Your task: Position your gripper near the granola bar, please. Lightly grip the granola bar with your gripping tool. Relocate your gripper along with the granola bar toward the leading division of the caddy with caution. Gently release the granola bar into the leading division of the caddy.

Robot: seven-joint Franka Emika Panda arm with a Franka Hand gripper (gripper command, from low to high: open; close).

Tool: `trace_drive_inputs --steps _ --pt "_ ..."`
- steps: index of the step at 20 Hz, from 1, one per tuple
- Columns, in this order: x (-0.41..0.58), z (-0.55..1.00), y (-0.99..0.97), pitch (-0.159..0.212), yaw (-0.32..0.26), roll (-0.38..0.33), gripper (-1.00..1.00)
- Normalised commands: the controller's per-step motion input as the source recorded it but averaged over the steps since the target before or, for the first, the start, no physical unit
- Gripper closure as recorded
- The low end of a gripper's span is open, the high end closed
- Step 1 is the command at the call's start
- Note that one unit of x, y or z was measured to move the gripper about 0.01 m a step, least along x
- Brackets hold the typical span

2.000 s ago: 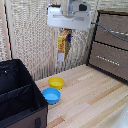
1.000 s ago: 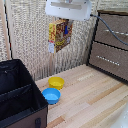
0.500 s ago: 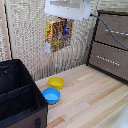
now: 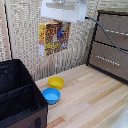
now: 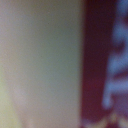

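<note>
My gripper is high above the table at the top of the exterior view, shut on the top edge of the granola bar. The yellow-orange box hangs flat below the white hand, its printed face toward the camera. The near finger is in front of the box. The wrist view is a blurred close-up in which a dark red band with white lettering fills one side. The black caddy stands low at the exterior view's left, well below the bar. Its near compartment, the one with the strap buckle, is open.
A yellow bowl and a blue bowl sit on the wooden table just beside the caddy. A dark wood drawer unit stands at the exterior view's right. A woven wall is behind.
My gripper has risen with the granola bar and shifted toward the exterior view's left. The bar has turned from edge-on to showing its broad face.
</note>
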Motion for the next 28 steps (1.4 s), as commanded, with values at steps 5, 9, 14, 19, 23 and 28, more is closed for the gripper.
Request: trace_drive_inputs --steps 5,9,14,19,23,28 --pt "0.000 0.00 0.85 0.090 -0.063 -0.017 1.00" --pt "0.000 0.02 0.86 0.080 -0.064 -0.017 1.00" --pt "0.000 0.03 0.85 0.071 -0.069 -0.014 1.00" --pt "0.000 0.05 0.85 0.062 -0.074 -0.013 1.00" --pt "0.000 0.04 0.85 0.060 -0.075 -0.016 1.00" --pt "0.000 0.00 0.86 0.060 -0.081 -0.024 1.00"
